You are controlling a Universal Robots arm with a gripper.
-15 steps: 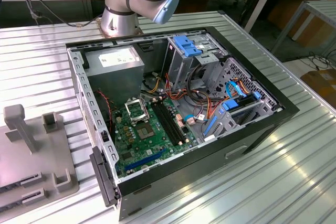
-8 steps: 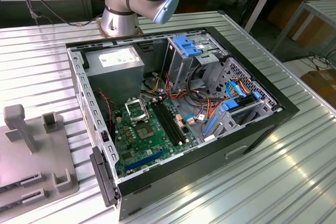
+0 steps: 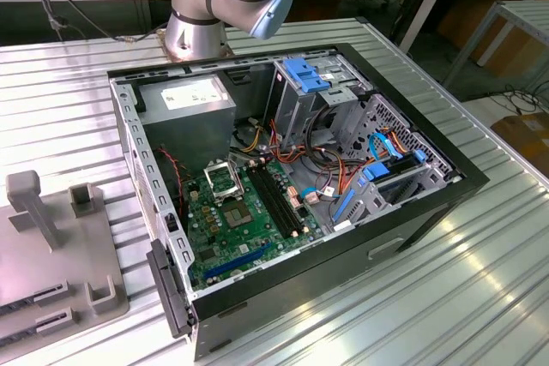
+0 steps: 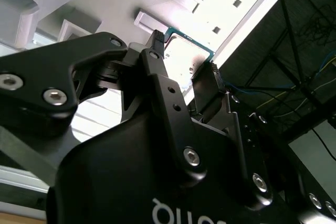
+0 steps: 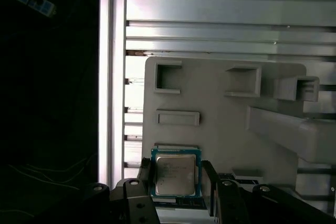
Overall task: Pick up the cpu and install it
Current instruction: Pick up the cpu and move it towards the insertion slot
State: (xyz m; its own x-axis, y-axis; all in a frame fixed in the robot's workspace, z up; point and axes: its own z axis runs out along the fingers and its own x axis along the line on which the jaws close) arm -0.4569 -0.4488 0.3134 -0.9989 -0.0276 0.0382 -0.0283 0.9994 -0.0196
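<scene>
The cpu is a small square chip with a pale metal face and a green rim. It sits between my gripper's two black fingers, which press on its opposite edges. In the second wrist view the cpu shows its bright face between the fingertips of the gripper. It hangs over the near end of a grey fixture plate. In the exterior view the black socket lies on the green motherboard inside the open computer case.
The grey fixture plate carries upright blocks and slots at the exterior view's left. The ribbed metal table ends close to the plate, with dark floor beyond. Inside the case are cables, blue drive brackets and a power supply. The arm's base stands behind the case.
</scene>
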